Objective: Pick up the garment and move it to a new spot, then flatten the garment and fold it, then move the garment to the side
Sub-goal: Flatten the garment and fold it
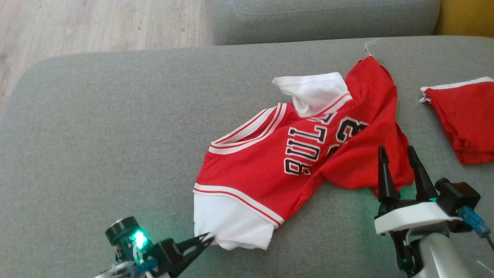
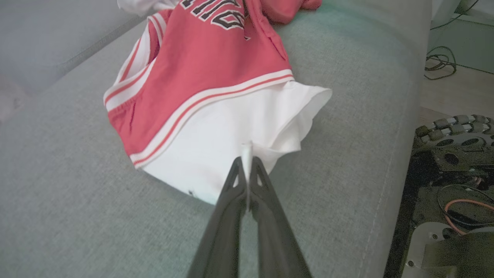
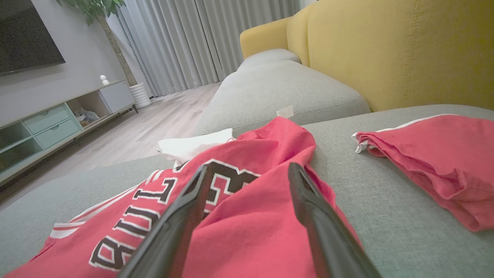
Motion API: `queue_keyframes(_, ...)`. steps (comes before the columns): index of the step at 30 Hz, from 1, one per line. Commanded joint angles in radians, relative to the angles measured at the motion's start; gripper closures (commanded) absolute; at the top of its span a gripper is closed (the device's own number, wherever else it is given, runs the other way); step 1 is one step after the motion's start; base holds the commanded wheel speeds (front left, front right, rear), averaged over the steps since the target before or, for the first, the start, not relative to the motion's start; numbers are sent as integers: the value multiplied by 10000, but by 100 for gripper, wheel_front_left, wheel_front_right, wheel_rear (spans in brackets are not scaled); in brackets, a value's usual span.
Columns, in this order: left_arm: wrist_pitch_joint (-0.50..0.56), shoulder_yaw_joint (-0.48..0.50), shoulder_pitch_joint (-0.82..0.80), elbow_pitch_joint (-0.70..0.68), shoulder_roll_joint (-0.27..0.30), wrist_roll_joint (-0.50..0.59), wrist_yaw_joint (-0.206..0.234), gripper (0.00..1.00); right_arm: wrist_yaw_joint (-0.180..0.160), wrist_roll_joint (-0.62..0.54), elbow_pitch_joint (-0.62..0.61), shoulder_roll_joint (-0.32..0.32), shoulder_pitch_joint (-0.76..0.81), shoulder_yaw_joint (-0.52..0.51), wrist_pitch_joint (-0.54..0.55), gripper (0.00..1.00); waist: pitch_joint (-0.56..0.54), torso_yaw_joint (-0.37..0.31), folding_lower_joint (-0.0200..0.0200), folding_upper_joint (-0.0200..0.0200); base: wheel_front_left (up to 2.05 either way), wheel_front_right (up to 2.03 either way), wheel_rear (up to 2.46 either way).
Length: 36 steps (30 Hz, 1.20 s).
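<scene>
Garment: red sports top with white sleeves and black-and-white lettering. It is lying rumpled on the grey sofa seat, reaching from the tips of the left gripper across to the tips of the right gripper.

Left gripper: the fingers are pressing together on the hem of the near white sleeve. In the left wrist view a small tab of white cloth is standing up between the tips, and the rest of the cloth is spreading out ahead of them.

Right gripper: the fingers are standing apart and gripping nothing. A red fold of the lower body is lying under and between them; whether they are touching it cannot be told.

Second red garment: it is lying on the seat to the right of the right gripper, apart from the first.

Progress, as judged: the work is looking early.
- Whether the move to a new spot is done cannot be told.
- Flattening is not done: the body is doubling over itself and the far sleeve is turning up.
- One grasp is in place and the other is pending.
- Folding and setting aside are remaining.
</scene>
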Motion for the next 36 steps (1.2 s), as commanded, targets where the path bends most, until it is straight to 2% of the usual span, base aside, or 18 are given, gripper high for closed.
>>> queue_keyframes(1, 18, 447, -525, -141, 337, -98, 19, 42, -9, -35, -273, -35, -155, 245, -109, 0, -44, 21, 2, 0, 0, 0, 0)
queue_keyframes(2, 67, 509, -584, -51, 301, -183, 40, 0, -9, -37, -272, -35, -153, 255, -109, 0, -66, 23, 2, 0, 0, 0, 0)
queue_keyframes(5, -4, 858, -779, 83, 43, -480, 310, 0, -9, -66, -283, -35, -137, 308, -109, 0, -115, -14, 2, 0, 0, 0, 0)
queue_keyframes(8, -336, 1467, -923, 89, -302, -992, 761, 0, -9, -122, -338, -35, -123, 343, -109, 0, -125, -112, 2, 0, 0, 0, 0)
queue_keyframes(10, -750, 2050, -1009, 91, -591, -1387, 1236, 0, -9, -144, -406, -35, -117, 350, -109, 0, -130, -205, 2, 0, 0, 0, 0)
queue_keyframes(13, -1555, 3131, -1005, 74, -1229, -2214, 1991, 0, -9, -132, -578, -35, -96, 392, -109, 0, -119, -378, 2, 0, 0, 0, 0)
queue_keyframes(16, -1968, 4101, -953, 39, -1902, -2774, 2502, 0, -9, -132, -765, -35, -79, 471, -109, 0, -60, -592, 2, 0, 0, 0, 0)
queue_keyframes(20, -2076, 5372, -764, -219, -2916, -2926, 2807, 0, -9, -132, -1039, -35, -64, 513, -109, 0, 90, -850, 2, 0, 0, 0, 0)
queue_keyframes(23, -2081, 6072, -472, -344, -3579, -2496, 2644, 0, -9, -144, -1187, -35, -74, 523, -109, 0, 258, -1008, 2, 0, 0, 0, 0)
queue_keyframes(27, -2083, 6348, -419, -5, -4061, -1827, 2078, 0, -9, -173, -1300, -35, -161, 559, -109, 0, 530, -1199, 2, 0, 0, 0, 0)
queue_keyframes(30, -2004, 6028, -855, 733, -4066, -1497, 1520, 0, -9, -169, -1391, -35, -283, 561, -109, 0, 829, -1359, 2, 0, 0, 0, 0)
queue_keyframes(31, -2004, 6028, -855, 733, -4066, -1497, 1520, 0, -9, -169, -1391, -35, -283, 561, -109, 0, 829, -1359, 2, 0, 0, 0, 0)
queue_keyframes(32, -1884, 5856, -1136, 1010, -4025, -1385, 1331, 0, -9, -153, -1417, -35, -313, 560, -109, 0, 948, -1412, 2, 0, 0, 0, 0)
queue_keyframes(33, -1461, 5618, -1786, 1548, -3974, -1252, 1048, 0, -9, -118, -1450, -35, -381, 631, -109, 0, 1236, -1559, 2, 0, 0, 0, 0)
queue_keyframes(36, -454, 5148, -2807, 2391, -3891, -1070, 620, 0, -9, -64, -1479, -35, -487, 784, -109, 0, 1661, -1855, 2, 0, 0, 0, 0)
